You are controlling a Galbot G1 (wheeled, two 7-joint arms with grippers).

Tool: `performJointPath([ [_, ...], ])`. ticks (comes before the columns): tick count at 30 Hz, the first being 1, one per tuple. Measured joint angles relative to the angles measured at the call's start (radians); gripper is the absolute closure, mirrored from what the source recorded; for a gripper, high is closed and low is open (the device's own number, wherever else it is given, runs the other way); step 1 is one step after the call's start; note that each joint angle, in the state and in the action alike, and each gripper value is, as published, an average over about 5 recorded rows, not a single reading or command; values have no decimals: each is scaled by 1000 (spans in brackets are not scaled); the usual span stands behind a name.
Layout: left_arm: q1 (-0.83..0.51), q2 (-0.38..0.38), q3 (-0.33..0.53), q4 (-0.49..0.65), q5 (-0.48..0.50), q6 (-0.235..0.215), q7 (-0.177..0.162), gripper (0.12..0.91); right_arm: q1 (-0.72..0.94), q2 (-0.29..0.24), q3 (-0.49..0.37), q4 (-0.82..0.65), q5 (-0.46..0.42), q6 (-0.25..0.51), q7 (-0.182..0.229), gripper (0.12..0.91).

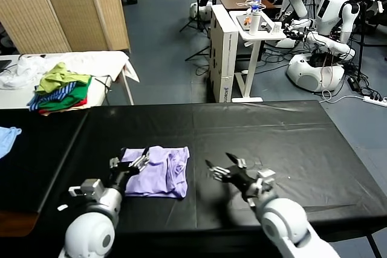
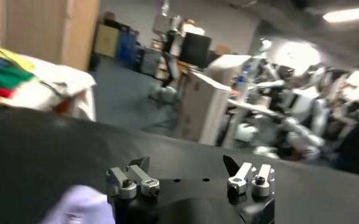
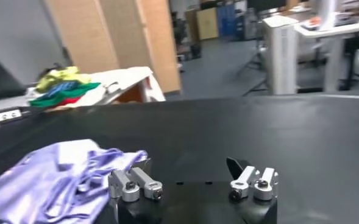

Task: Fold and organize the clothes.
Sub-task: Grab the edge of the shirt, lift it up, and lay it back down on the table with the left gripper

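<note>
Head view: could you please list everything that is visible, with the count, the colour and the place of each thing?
T-shirt: one, pale lavender, folded roughly on the black table, near the front edge.
Table: one, black cover, directly before the robot.
Heap of garments: one, green, blue and red, on the white side table at far left.
Cloth: one, light blue, at the left edge.
Screen: one, tan, behind the side table.
Left gripper: open, over the T-shirt's left edge.
Right gripper: open, above bare table right of the T-shirt.
</note>
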Motion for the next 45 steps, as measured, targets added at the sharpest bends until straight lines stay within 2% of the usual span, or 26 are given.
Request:
performJointPath([
  [7,24,-22,-5,18,58,-8,2,123,135,52,-124,-107,2,-5,19,118],
  [12,37,-32,-9,24,79,-10,2,123,172,89,-159,-176,27,-16,34,118],
  [15,45,-35,-10,26,89,-13,2,123,184,111,-169,-207,45,-19,45,146],
  [22,62,-44,-13,29,107,-23,2,123,200,164,-180,-255,77,-30,65,319],
  [25,69,-48,-14,29,112,-27,2,123,199,180,-181,-267,80,-34,69,420],
  [28,73,-50,-16,28,115,-29,2,123,196,186,-180,-271,79,-35,74,548],
  [33,78,-56,-21,27,117,-34,1,123,181,181,-165,-252,51,-34,88,825],
  [35,80,-59,-24,27,118,-36,1,123,173,177,-159,-244,30,-38,92,877],
  [40,83,-62,-29,31,121,-42,1,123,151,180,-147,-243,-7,-42,94,883],
  [42,84,-62,-33,34,121,-44,3,123,143,181,-141,-238,-12,-42,84,857],
  [45,85,-60,-42,42,121,-49,11,123,129,175,-128,-219,-17,-36,56,742],
])
